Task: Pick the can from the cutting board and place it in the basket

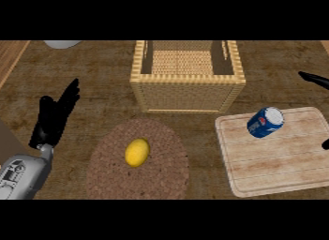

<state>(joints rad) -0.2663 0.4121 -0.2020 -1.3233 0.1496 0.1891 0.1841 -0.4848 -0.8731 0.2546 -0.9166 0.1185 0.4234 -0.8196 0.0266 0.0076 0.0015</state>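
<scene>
Head view: the counter has a dark, rough top. On its right part lies a pale wooden cutting board. The can, blue with a red and white mark, is on this board, near the far left corner. It seems to lie on its side, with one round end turned up and to the right.

The right hand shows only at the right edge of the view. One long black finger points in above the board, and another black tip shows lower, beside the near part of the board. The fingers are spread wide and hold nothing; they do not touch the can.

The basket, square and woven, stands beyond the board and to its left, apart from it.

In front of the basket is a round brown mat with a yellow lemon near its middle.

The left hand rests at the left side, fingers straight and pointing away, holding nothing. A white object is cut off at the far edge, left of centre.
</scene>
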